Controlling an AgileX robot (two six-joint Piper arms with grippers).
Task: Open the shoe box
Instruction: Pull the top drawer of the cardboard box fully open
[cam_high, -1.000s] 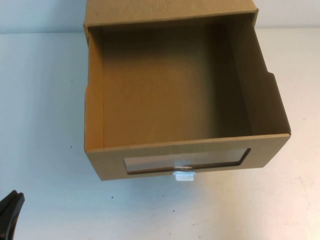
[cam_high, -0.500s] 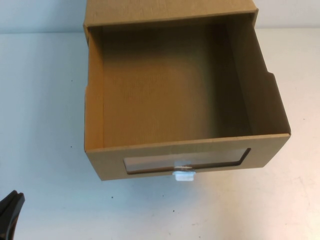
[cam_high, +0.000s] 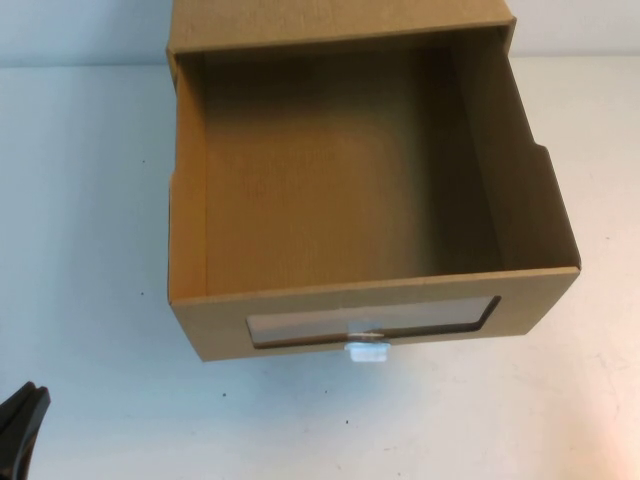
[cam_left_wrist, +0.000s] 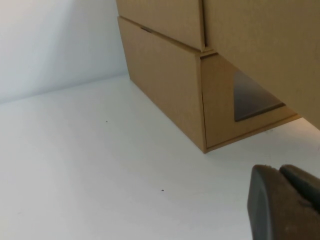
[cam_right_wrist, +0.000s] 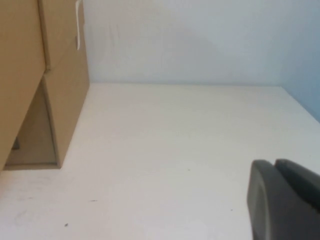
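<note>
A brown cardboard shoe box (cam_high: 340, 25) stands at the back middle of the white table. Its drawer (cam_high: 190, 200) is pulled far out toward me and is empty inside. The drawer's front panel has a clear window and a small white pull tab (cam_high: 367, 349). My left gripper (cam_high: 22, 425) sits at the near left corner, well away from the box, its fingers shut with nothing between them. The left wrist view shows the box corner (cam_left_wrist: 200, 100) ahead of the left gripper (cam_left_wrist: 280, 172). My right gripper (cam_right_wrist: 275, 165) is shut and empty, seen only in the right wrist view, with the box (cam_right_wrist: 60, 85) off to one side.
The white table (cam_high: 80, 220) stretches on both sides of the box and in front of it. A pale wall runs behind the box. A few small dark specks mark the tabletop.
</note>
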